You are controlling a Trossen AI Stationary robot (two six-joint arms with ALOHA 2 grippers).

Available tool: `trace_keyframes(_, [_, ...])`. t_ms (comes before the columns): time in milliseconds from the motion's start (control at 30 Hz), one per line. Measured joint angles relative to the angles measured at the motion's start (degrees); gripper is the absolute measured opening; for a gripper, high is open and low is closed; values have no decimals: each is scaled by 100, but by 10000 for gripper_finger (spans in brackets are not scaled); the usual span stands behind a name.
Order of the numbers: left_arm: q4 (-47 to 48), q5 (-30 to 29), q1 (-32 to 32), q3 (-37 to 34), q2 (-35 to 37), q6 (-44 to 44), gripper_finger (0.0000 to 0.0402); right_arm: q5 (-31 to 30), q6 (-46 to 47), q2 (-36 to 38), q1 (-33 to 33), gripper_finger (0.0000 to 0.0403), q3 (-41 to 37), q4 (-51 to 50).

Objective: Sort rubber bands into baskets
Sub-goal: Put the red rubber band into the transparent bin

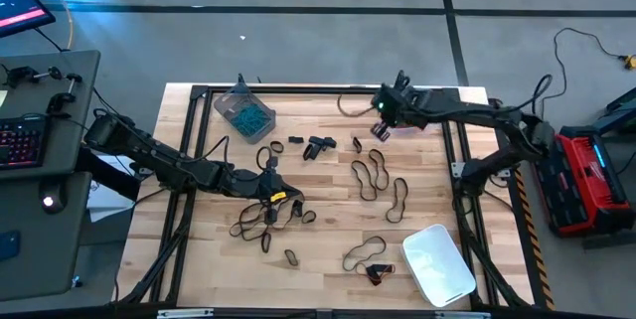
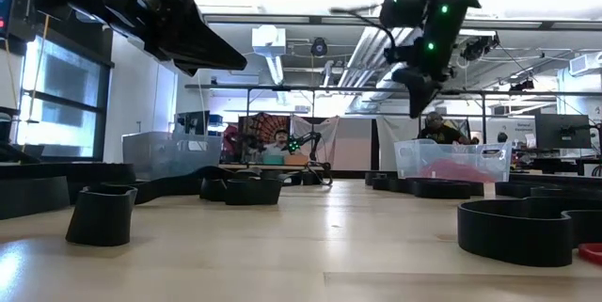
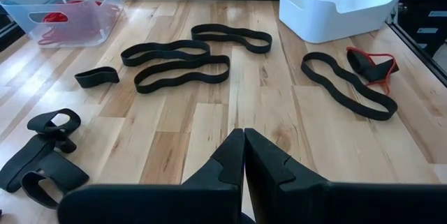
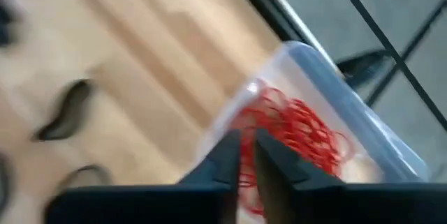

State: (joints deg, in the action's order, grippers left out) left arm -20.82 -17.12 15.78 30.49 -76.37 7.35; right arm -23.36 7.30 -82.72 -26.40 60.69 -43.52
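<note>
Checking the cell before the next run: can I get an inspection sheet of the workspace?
Surface: wooden table, dry.
Job's things: black rubber bands scattered; red rubber bands in clear basket; teal bands in grey basket; white basket holds nothing visible.
Clutter: nothing seen.
Grippers: left gripper shut, mid-table; right gripper shut, above clear basket.
Cables: cable on floor.
Surroundings: keyboard, red equipment.

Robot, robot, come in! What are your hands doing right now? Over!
Left gripper shut, empty, low over the wooden table. Right gripper shut, above the clear plastic basket of red rubber bands. Black rubber bands still loose. Nothing in the way.
</note>
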Motion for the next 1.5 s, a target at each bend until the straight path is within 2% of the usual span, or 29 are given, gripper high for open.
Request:
trace_keyframes(67, [2,0,-1,1,1,-1,3,2,101,0,388,11,0,51])
trace_keyframes(333, [4,0,0,-1,1,-2,3,286,814,0,2479,5,0,499])
trace_keyframes(600, [2,0,-1,0,0,-2,3,239,2381,-2,4822,6,0,637])
trace_keyframes(800, [0,0,-1,0,-1,8,3,113,3517,-224,6087,27,0,705])
trace_keyframes(933, [2,0,-1,-1,-1,98,3,444,3992,-553,6556,72,0,750])
trace_keyframes(1133, [1,1,-1,-1,-1,103,3,1362,4172,-953,6831,134,0,819])
trace_keyframes(1333, [2,0,-1,-1,1,103,3,2059,4109,-1346,6845,140,0,757])
trace_keyframes(1500, [2,0,-1,-1,1,103,3,2311,3900,-1569,6828,125,-2,637])
